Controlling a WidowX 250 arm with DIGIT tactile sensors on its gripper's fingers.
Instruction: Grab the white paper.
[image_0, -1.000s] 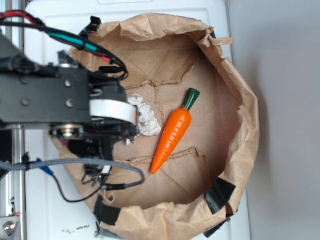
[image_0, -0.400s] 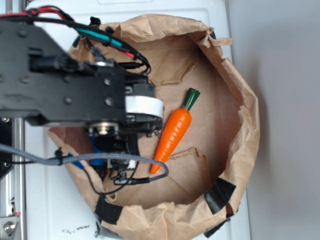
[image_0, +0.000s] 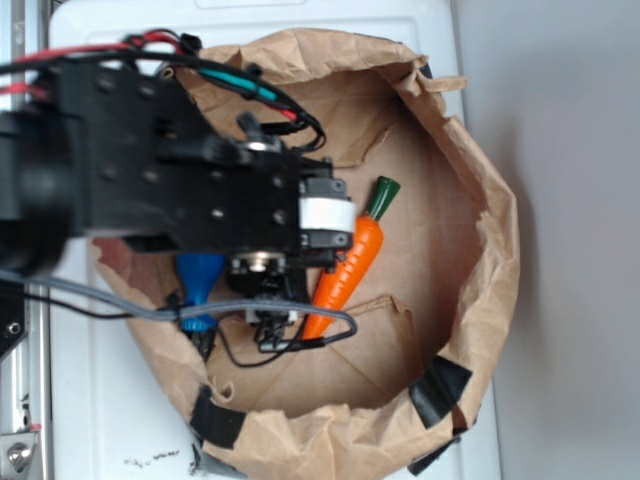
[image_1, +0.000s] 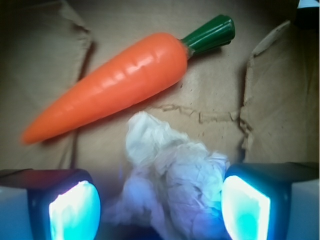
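The white paper (image_1: 170, 180), a crumpled off-white wad, lies on the brown bag floor just below the orange carrot (image_1: 110, 85). In the wrist view my gripper (image_1: 160, 207) is open and the wad sits between its two glowing pads (image_1: 245, 207), nearer the right one. A gap remains at the left pad. In the exterior view my black arm (image_0: 200, 190) hangs over the bag and hides both the paper and the fingers. Only the carrot (image_0: 345, 270) shows, to the right of the wrist.
Everything lies inside a wide brown paper bag (image_0: 480, 250) with raised crumpled walls and black tape at its front rim. A blue screwdriver (image_0: 198, 280) pokes out below the arm at the left. Cables loop under the wrist. Torn flaps mark the bag floor (image_1: 280, 100).
The arm has moved right across the bag and now covers the white paper, which showed beside the wrist a second ago. The blue screwdriver has come into sight behind it.
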